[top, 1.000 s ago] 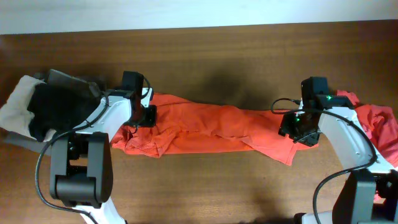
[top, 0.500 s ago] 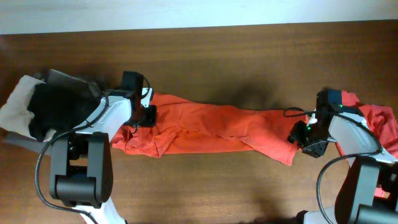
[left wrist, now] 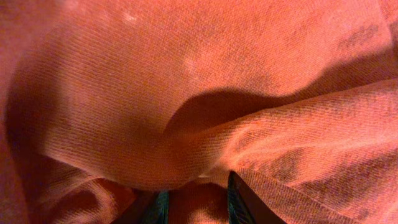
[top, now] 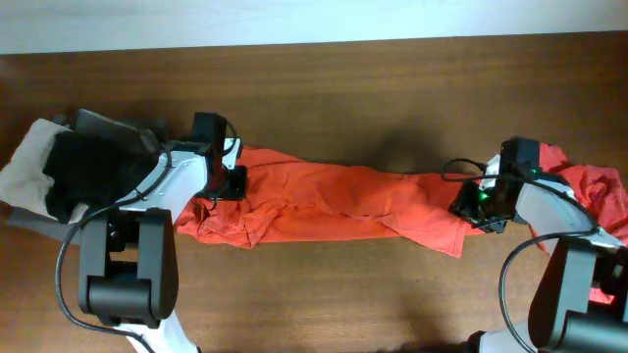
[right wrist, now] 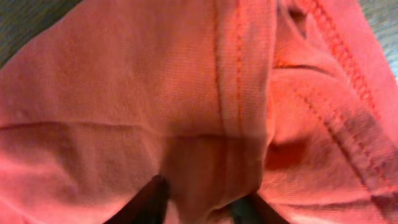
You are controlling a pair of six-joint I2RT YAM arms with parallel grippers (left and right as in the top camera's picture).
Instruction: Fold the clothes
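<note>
The orange-red knit garment lies stretched in a long, rumpled band across the brown wooden table, reaching from one arm to the other. The left gripper sits on its left end and the right gripper on its right end, near the lower corner.

Seen from overhead, neither gripper's opening can be judged. The left wrist view fills with cloth. At its bottom edge the two dark fingers stand narrowly apart, clenched on a ridge of the fabric. In the right wrist view the dark fingers are closing on a fold, just below a double-stitched hem.

Only the overhead view shows the heap of black and cream clothing at the table's left end and a second red garment beside the right arm.
</note>
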